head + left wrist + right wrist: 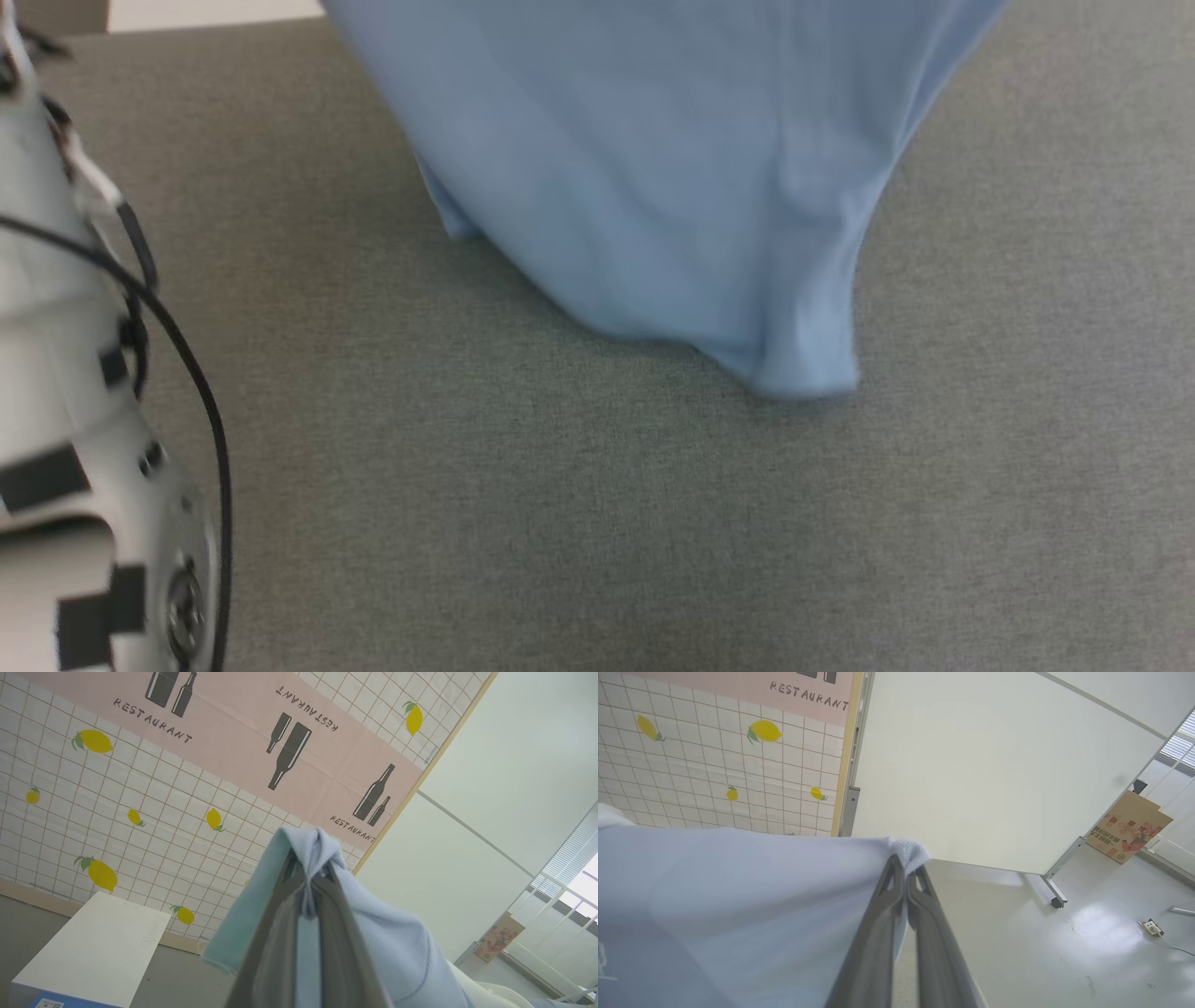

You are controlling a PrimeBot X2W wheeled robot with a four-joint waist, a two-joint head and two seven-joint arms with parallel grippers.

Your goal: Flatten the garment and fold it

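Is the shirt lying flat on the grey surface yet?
No: in the head view the garment hangs in loose folds from above, narrowing to one low corner toward the grey surface.

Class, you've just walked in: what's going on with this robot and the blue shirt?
The robot is holding the garment up over the grey surface. Its left pincer and right pincer are each shut on a pinch of fabric, and the shirt hangs between them. Nothing is flattened or folded yet; whether its lowest corner touches down is unclear.
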